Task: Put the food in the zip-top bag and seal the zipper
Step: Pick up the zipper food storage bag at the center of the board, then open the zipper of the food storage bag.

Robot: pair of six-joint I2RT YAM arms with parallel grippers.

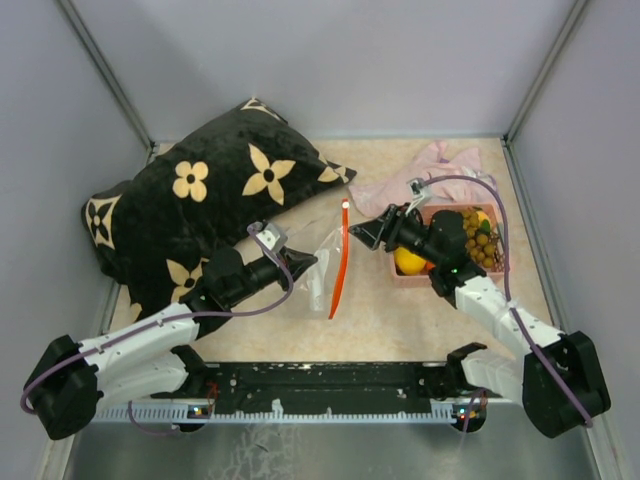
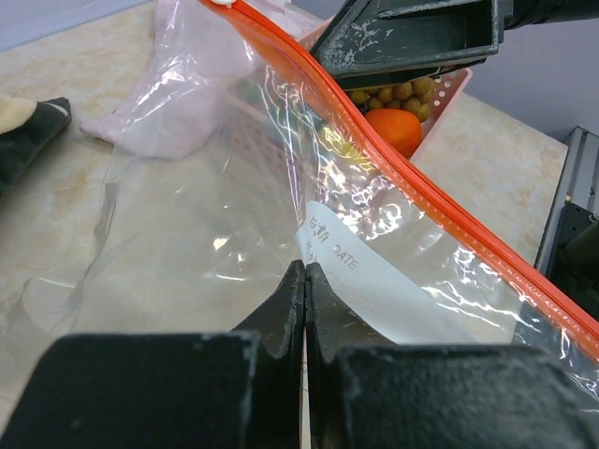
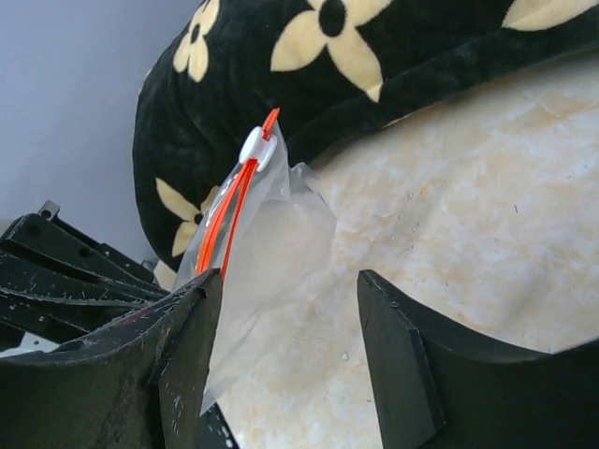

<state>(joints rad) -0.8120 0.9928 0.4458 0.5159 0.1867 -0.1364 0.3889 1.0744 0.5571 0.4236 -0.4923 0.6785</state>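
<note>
Zip-top bag (image 1: pixel 318 265): mid-table, held up in the air, zipper (image 1: pixel 340 262) along its right side. Left gripper (image 2: pixel 305 281): clamped on the bag's clear wall. Right gripper (image 3: pixel 290 290): jaws apart around the zipper-end corner, gripping nothing. Food (image 1: pixel 478 240): in the pink basket (image 1: pixel 400 278), just right of the bag. Step, as I judge it: opening the mouth; next I need a pinch on one lip only. Surroundings: beige marbled table (image 1: pixel 400 330), grey walls (image 1: pixel 300 60), flowered pillow (image 1: pixel 190 210), pink cloth (image 1: pixel 440 165).

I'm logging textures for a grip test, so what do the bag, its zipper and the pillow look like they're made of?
The bag: thin clear plastic film, glossy; it crinkles and catches glare. The zipper: a stiffer, smooth orange-red plastic strip. The pillow: probably soft, velvety fabric, matte black with cream flowers.
</note>
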